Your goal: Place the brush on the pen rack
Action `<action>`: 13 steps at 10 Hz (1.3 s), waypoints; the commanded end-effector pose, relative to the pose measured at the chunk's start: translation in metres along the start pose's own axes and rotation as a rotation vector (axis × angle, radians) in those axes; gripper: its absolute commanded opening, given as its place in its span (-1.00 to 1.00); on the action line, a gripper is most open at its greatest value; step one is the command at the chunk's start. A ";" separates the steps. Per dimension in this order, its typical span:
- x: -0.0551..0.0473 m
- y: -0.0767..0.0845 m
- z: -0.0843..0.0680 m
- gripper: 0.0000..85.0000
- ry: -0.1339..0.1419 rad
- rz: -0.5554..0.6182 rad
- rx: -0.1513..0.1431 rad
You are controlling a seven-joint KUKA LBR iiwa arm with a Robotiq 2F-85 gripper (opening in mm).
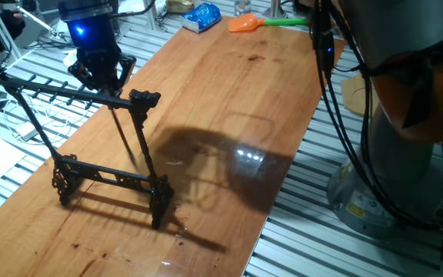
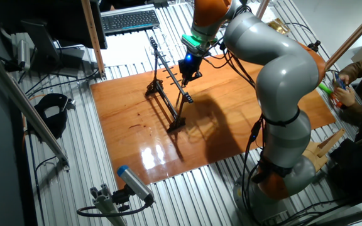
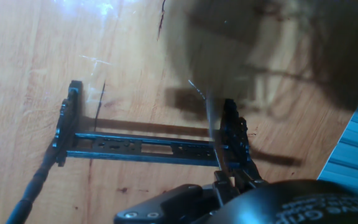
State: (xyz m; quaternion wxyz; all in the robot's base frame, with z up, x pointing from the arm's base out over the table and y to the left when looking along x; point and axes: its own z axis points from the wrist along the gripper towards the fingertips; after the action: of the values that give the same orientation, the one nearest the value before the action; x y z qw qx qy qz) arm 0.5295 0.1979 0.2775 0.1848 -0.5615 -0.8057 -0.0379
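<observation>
Glossy wooden surface (image 1: 229, 85), tall black metal pen rack (image 1: 83, 135) standing on it. Your gripper (image 1: 101, 75) sits just beside rack's top bar. Thin dark brush (image 3: 211, 124) hangs down from fingers, long axis near vertical beside rack's end upright. Fingers look closed on its top, can't tell for certain.

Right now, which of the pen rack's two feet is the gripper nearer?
The right-hand foot in the one fixed view, below the bar's knobbed end. The gripper hangs beside that half; the left foot is farther.
</observation>
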 end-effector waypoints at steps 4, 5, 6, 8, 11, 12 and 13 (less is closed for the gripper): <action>-0.001 0.004 -0.006 -0.60 -0.005 -0.003 0.005; -0.001 0.005 -0.007 -0.60 -0.004 -0.003 0.006; -0.002 0.006 -0.008 -0.60 -0.004 -0.005 0.006; -0.004 0.007 -0.009 -0.60 -0.011 -0.010 0.005; -0.008 0.011 -0.009 -0.60 -0.044 -0.005 -0.001; -0.012 0.013 -0.010 -0.60 -0.064 -0.009 0.002; -0.016 0.015 -0.013 -1.00 -0.067 -0.012 -0.002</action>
State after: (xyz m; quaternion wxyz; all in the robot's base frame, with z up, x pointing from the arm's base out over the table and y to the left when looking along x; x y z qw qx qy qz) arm 0.5519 0.1851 0.2815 0.1573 -0.5570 -0.8152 -0.0211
